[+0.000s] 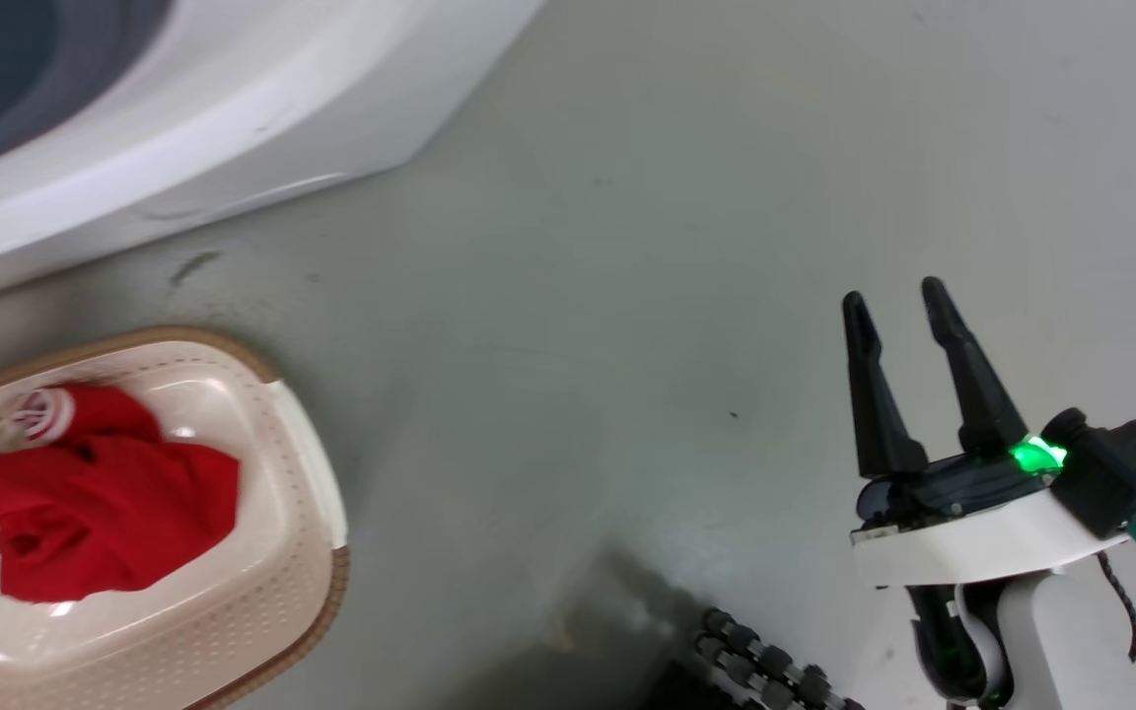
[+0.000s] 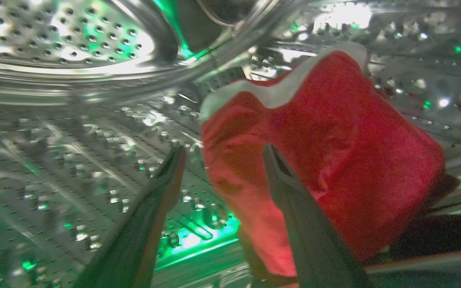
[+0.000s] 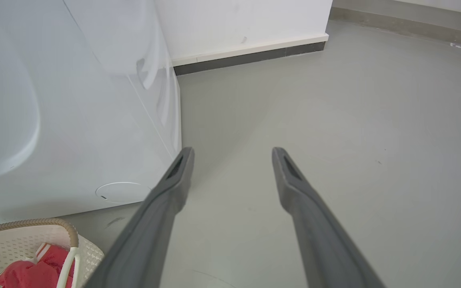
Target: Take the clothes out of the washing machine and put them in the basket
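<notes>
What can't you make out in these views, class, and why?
Head view: frame edge cuts off part of the basket and most of the washing machine.
Left wrist view: whether the left gripper touches the red garment; a finger covers its lower part.
Right wrist view: bottom edge crops the basket's clothes.

My head cam looks steeply down at the floor [image 1: 627, 296], with the washer [image 1: 233, 118] upper left and the basket [image 1: 335, 592] lower left. My left wrist cam sits inside the drum [image 2: 54, 40], close on a red garment [image 2: 334, 160]. My right wrist cam is low and faces the wall [image 3: 234, 24]. It shares the washer and basket with the head cam.
</notes>
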